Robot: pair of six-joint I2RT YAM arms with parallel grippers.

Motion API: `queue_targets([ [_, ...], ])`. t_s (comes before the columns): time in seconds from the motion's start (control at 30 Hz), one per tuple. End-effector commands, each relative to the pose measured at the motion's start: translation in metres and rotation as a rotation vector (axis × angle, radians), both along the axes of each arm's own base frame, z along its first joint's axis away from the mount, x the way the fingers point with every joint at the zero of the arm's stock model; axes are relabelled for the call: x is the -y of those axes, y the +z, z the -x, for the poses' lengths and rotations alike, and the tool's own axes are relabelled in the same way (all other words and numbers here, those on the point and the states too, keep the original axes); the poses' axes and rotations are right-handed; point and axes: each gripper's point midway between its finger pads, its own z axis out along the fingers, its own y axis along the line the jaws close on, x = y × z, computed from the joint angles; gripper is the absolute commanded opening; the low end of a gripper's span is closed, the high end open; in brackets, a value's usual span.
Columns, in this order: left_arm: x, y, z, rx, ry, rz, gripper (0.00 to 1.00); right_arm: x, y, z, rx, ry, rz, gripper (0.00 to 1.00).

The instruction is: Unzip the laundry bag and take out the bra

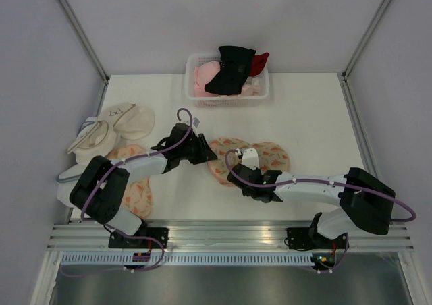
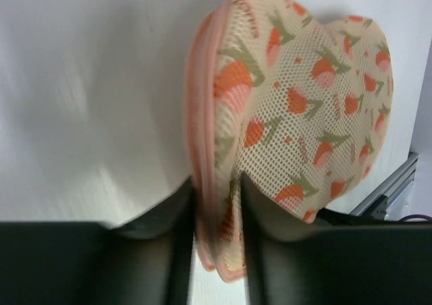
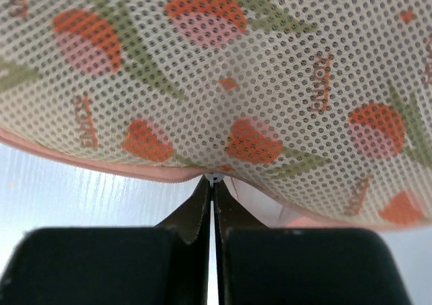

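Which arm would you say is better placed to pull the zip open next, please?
Right. The right pincer is shut on what looks like the zip tab at the bag edge; the left pincer merely straddles the bag's end, better suited to anchoring.

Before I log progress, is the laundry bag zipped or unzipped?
Looks zipped: on the laundry bag the pink zipper runs closed to the right hand pinching it; beyond, cannot tell.
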Motion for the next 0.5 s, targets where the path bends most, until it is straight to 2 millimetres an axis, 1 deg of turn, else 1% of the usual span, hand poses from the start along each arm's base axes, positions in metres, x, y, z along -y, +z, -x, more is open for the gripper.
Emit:
queue_targets([
  [0.0, 0.02, 0.018, -0.016, 0.054, -0.047, 0.085, 0.44, -0.007, 0.01, -0.003, 0.031, 0.014, -0.063, 0.0],
  [0.03, 0.019, 0.018, -0.015, 0.038, -0.024, 0.1, 0.57, -0.011, 0.01, -0.001, 0.019, 0.025, -0.081, 0.0],
  [0.07, 0.017, 0.016, -0.013, 0.023, -0.008, 0.1, 0.61, -0.013, 0.009, 0.001, 0.013, 0.034, -0.091, 0.01],
  [0.13, 0.003, 0.011, -0.006, -0.003, 0.062, 0.074, 0.68, -0.021, 0.009, 0.003, 0.002, 0.054, -0.128, 0.01],
  [0.17, -0.006, 0.003, 0.002, -0.044, 0.09, 0.04, 0.7, -0.022, 0.008, 0.004, -0.005, 0.059, -0.135, 0.0],
  [0.2, -0.018, 0.006, 0.008, -0.032, 0.135, 0.023, 0.72, -0.028, 0.009, 0.003, -0.005, 0.066, -0.159, 0.01],
  [0.27, -0.032, 0.005, 0.021, -0.061, 0.196, 0.018, 0.73, -0.035, 0.005, 0.009, -0.037, 0.095, -0.191, 0.0],
  [0.3, -0.043, -0.007, 0.033, -0.085, 0.23, -0.002, 0.74, -0.04, 0.005, 0.011, -0.048, 0.112, -0.212, 0.0],
  [0.33, -0.047, 0.008, 0.036, -0.057, 0.263, 0.047, 0.74, -0.054, 0.009, 0.013, -0.05, 0.148, -0.269, 0.0],
  [0.37, -0.051, 0.009, 0.041, -0.054, 0.283, 0.063, 0.75, -0.06, 0.007, 0.017, -0.066, 0.186, -0.295, 0.0],
  [0.4, -0.063, -0.01, 0.057, -0.097, 0.312, 0.035, 0.75, -0.072, 0.007, 0.029, -0.116, 0.248, -0.351, 0.01],
  [0.43, -0.065, 0.004, 0.06, -0.075, 0.352, 0.101, 0.75, -0.089, 0.018, 0.029, -0.098, 0.288, -0.433, 0.01],
  [0.47, -0.068, 0.001, 0.065, -0.081, 0.37, 0.121, 0.75, -0.094, 0.016, 0.034, -0.115, 0.321, -0.458, 0.0],
])
